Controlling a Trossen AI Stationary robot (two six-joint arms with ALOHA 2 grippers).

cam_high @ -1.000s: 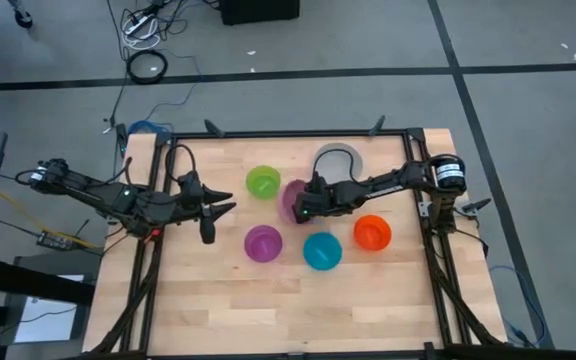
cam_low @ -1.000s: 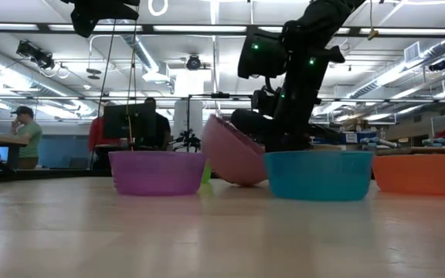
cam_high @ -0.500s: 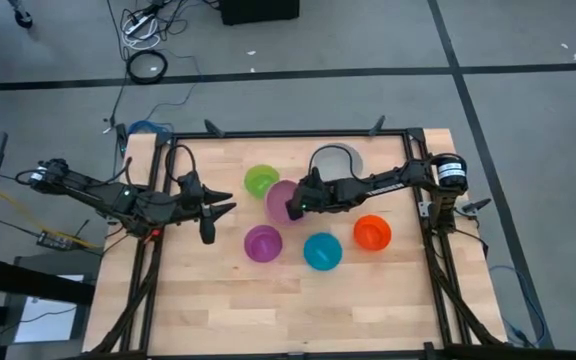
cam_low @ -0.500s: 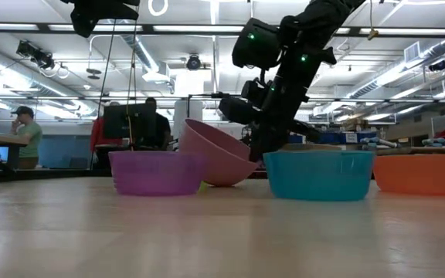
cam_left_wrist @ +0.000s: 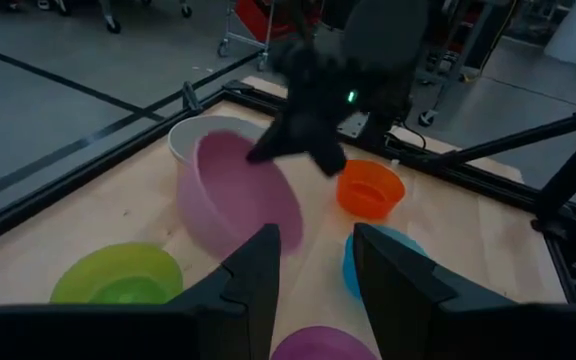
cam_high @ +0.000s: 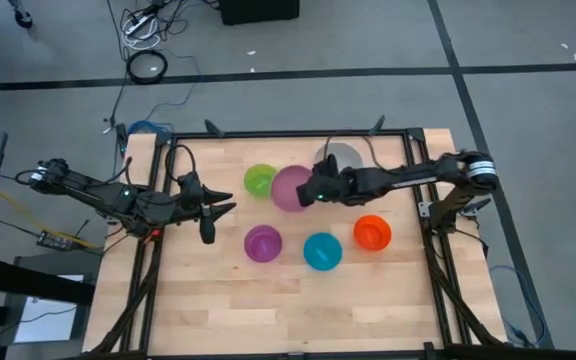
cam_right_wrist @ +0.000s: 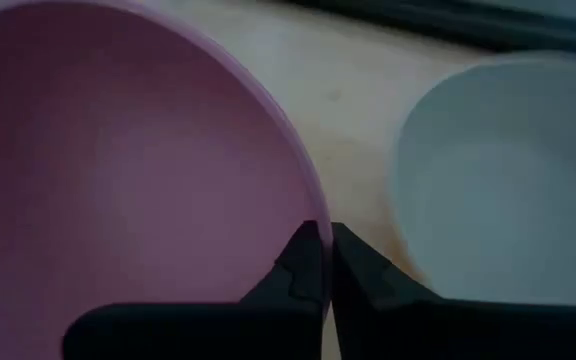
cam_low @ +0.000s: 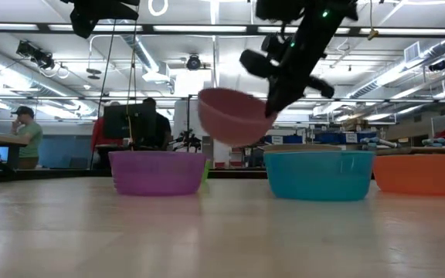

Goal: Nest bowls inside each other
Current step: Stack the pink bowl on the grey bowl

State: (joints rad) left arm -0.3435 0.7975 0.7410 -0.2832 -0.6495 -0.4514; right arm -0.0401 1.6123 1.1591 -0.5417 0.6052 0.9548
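My right gripper (cam_high: pixel 316 190) is shut on the pink bowl (cam_high: pixel 291 188), which hangs above the table's middle (cam_low: pixel 234 116). Just beyond it, the grey-white bowl (cam_high: pixel 340 160) stands near the far edge, also visible in the right wrist view (cam_right_wrist: pixel 508 180). The lime green bowl (cam_high: pixel 262 181) stands to the pink bowl's left. Nearer the front edge stand the purple bowl (cam_high: pixel 263 243), the blue bowl (cam_high: pixel 322 251) and the red-orange bowl (cam_high: pixel 372 233). My left gripper (cam_high: pixel 226 208) waits open above the table's left side, touching nothing. My right gripper pinches the pink bowl's rim (cam_right_wrist: pixel 303 200) on the side facing the table's right, one finger inside the bowl and one outside. The fingers slant down from the table's right. The bowl is lifted clear of the table, mouth up and slightly tilted.
A black frame rail (cam_high: pixel 288 133) runs around the wooden tabletop. Bare wood (cam_high: pixel 298 300) lies along the front edge. People (cam_low: pixel 23 135) show in the room behind the table.
My right gripper has risen and gone a little toward the far edge, taking the pink bowl with it. The bowl, which leaned tipped on the table a second ago, now hangs clear above the other bowls.
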